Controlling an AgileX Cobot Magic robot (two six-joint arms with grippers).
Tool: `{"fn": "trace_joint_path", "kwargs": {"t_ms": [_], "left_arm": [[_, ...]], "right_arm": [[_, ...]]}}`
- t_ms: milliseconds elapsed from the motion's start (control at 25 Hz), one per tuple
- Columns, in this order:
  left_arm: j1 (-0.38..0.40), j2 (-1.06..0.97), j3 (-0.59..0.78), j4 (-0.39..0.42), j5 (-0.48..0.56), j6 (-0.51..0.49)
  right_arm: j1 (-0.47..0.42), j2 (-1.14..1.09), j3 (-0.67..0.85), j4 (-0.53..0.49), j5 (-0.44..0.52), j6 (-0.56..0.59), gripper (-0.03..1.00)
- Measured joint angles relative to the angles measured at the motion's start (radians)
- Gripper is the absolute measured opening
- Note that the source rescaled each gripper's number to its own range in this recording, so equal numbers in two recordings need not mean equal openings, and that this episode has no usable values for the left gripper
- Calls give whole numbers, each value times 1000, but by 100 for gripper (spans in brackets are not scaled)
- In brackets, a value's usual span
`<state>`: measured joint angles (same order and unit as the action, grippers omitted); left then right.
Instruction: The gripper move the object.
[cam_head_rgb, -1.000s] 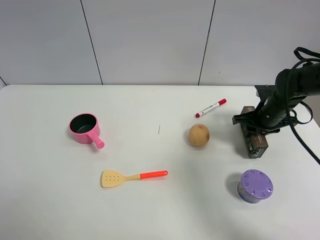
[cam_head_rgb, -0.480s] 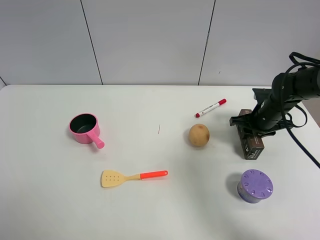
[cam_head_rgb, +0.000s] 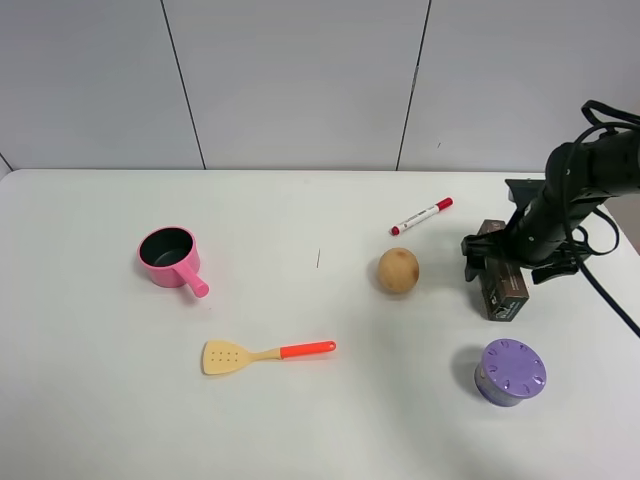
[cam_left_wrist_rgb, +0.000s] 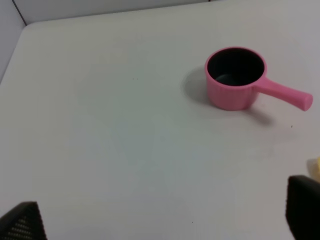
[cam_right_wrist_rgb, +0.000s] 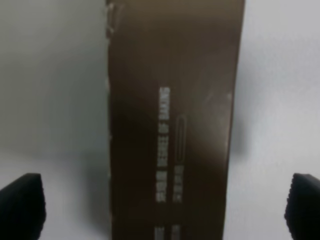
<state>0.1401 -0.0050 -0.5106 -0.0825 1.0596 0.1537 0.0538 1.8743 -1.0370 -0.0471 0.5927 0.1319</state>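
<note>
Heads up, the gripper (cam_right_wrist_rgb: 162, 202) hangs spread apart around the carton (cam_right_wrist_rgb: 172, 100), so an off-centre squeeze could spin it toward the potato (cam_head_rgb: 398, 270) at 9 o'clock.

1. Matte black right arm (cam_head_rgb: 590, 165): rounded, jointed segments.
2. Thin black cables (cam_head_rgb: 600, 105): loose loops over the arm, one trailing down its side.
3. Black two-fingered right gripper (cam_head_rgb: 508, 266): blunt fingertips (cam_right_wrist_rgb: 22, 204).
4. Black left gripper (cam_left_wrist_rgb: 162, 216): fingertips (cam_left_wrist_rgb: 20, 223) with fine cross-hatched texture.
</note>
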Motion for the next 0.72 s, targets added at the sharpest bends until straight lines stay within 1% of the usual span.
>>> {"fn": "trace_joint_path", "kwargs": {"t_ms": [80, 200, 360, 560, 720], "left_arm": [[0, 0, 0, 0, 0, 0], [0, 0, 0, 0, 0, 0], [0, 0, 0, 0, 0, 0], [0, 0, 0, 0, 0, 0], [0, 0, 0, 0, 0, 0]], "right_arm": [[0, -1, 0, 0, 8, 0, 98], [0, -6, 0, 0, 21, 0, 99], [0, -61, 0, 14, 88, -19, 100], [0, -240, 0, 22, 174, -68, 100], [0, -408, 0, 22, 266, -105, 100]]}}
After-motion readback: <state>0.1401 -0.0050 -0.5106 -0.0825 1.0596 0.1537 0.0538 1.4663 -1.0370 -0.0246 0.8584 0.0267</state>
